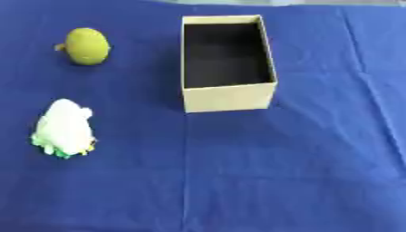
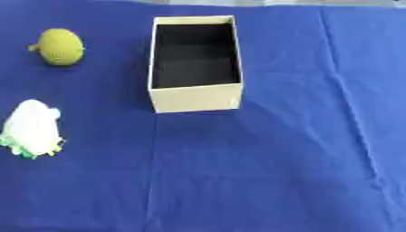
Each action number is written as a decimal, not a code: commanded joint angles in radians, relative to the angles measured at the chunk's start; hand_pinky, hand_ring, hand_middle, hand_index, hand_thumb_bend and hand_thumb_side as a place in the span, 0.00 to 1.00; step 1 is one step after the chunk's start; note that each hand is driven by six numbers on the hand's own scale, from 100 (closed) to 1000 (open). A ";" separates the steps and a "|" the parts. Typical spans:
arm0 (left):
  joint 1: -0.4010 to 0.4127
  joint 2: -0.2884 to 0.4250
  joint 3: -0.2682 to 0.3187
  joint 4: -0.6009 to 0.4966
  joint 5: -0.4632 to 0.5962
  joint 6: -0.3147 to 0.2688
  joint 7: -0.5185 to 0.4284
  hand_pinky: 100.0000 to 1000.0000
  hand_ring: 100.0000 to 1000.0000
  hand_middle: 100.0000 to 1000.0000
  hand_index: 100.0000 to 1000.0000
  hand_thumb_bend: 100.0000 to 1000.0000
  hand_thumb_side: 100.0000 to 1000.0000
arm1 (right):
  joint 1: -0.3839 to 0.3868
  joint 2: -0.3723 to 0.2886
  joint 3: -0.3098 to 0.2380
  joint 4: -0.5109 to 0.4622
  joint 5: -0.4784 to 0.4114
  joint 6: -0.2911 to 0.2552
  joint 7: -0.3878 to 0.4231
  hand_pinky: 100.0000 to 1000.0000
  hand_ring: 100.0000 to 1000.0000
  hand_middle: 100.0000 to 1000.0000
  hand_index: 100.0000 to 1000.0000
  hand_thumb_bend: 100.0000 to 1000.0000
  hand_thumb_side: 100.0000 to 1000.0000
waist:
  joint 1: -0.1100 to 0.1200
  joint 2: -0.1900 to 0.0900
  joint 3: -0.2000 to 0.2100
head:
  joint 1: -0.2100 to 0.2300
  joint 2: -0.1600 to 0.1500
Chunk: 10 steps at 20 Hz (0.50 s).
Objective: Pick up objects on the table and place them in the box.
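Observation:
An open cardboard box [image 1: 229, 97] stands on the blue cloth at the upper middle, its dark inside showing nothing in it. To its left lies a round olive-green plush thing [image 1: 86, 45] with a small stub on its left side. Nearer me on the left lies a white plush thing [image 1: 63, 128] with green and yellow bits along its lower edge. Neither of my hands shows in either view.
A blue cloth [image 1: 277, 172] covers the whole table, with faint fold lines running through it. A pale strip of background shows along the far edge at the top.

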 commanded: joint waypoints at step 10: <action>0.027 0.081 0.017 -0.016 -0.043 0.038 -0.012 0.71 0.74 0.74 0.86 0.00 0.51 | 0.012 -0.040 -0.017 -0.015 0.016 -0.025 -0.018 0.86 0.77 0.50 0.76 0.00 0.49 | -0.002 -0.025 -0.003 | -0.043 -0.005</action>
